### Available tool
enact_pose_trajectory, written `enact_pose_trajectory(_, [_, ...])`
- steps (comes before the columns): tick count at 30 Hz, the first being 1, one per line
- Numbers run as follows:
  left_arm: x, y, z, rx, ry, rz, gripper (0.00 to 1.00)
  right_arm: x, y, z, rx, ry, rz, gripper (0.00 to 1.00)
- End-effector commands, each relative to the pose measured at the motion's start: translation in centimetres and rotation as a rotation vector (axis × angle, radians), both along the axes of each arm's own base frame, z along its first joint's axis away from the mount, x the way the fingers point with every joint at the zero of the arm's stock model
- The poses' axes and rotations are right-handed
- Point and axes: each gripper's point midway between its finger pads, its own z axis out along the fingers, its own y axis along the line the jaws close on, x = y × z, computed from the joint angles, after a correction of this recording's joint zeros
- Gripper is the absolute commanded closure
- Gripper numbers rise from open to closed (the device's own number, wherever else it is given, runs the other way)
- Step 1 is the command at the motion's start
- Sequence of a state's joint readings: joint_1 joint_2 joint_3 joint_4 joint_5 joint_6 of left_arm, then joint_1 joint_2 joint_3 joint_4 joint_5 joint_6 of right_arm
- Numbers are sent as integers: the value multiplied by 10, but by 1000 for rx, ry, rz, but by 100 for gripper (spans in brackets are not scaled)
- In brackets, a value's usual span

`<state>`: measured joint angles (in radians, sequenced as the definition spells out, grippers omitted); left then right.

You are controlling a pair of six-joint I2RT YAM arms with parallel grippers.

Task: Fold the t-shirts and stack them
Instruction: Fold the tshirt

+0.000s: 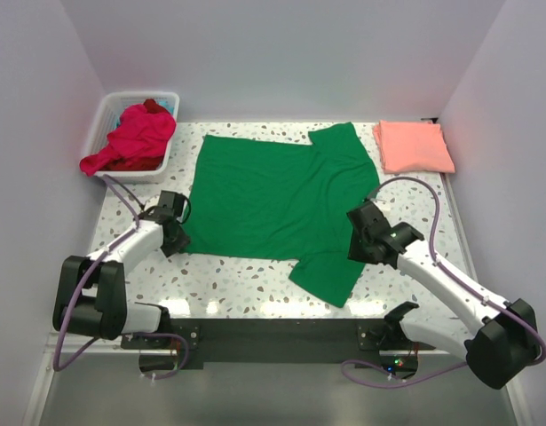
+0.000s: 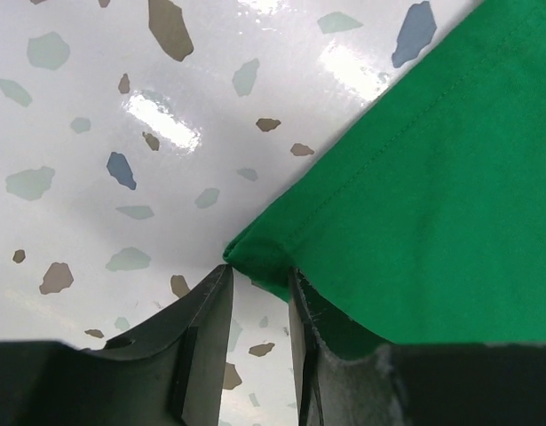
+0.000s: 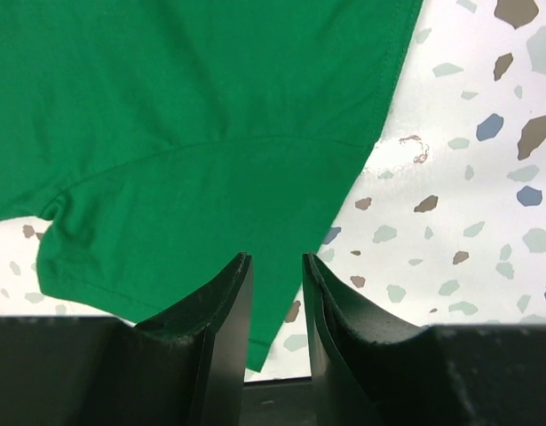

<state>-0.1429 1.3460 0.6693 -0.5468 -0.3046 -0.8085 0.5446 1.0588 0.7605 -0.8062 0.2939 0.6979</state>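
Here, green t-shirt (image 1: 273, 200) flat — left claw astride its edge, right claw hovering near a sleeve.

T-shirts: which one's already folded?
The salmon-pink cotton t-shirt at the far right, a neat rectangle. The bright green t-shirt lies spread flat; the magenta shirts are bunched in the white plastic basket.
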Motion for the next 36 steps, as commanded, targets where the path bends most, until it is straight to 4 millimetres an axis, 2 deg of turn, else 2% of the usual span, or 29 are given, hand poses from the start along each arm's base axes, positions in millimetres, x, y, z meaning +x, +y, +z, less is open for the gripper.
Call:
enact_pose_trajectory(1, [-4,9,-5,21,1,64,64,-8,-3,-6,-4,11,-22,67])
enact_pose_trajectory(5, [-9,10,-11,17,18,71,67,-12,-4,-8,-5,18,-24,67])
enact_pose_trajectory(9, [-12,8,-17,13,39,69,76,-17,-7,-11,-12,27,-25,67])
enact_pose_trajectory(13, [-11,8,-20,9,43,69,80,-21,-8,-11,-12,30,-26,67])
enact_pose_trajectory(14, [-10,8,-21,9,41,67,83,-21,-9,-11,-14,34,-27,67])
enact_pose_trajectory(17, [-9,7,-20,8,46,68,100,-26,-8,-15,-10,50,-22,67])
enact_pose_trajectory(21, [-6,7,-13,6,35,71,100,-36,-3,-24,-1,84,-3,63])
enact_pose_trajectory(29, [6,6,12,1,-21,59,100,-58,10,-44,20,188,29,62])
enact_pose_trajectory(33, [7,6,14,7,-20,47,100,-69,16,-52,8,207,54,53])
enact_pose_trajectory(36, [7,5,13,3,-19,42,100,-75,25,-57,23,213,80,50])
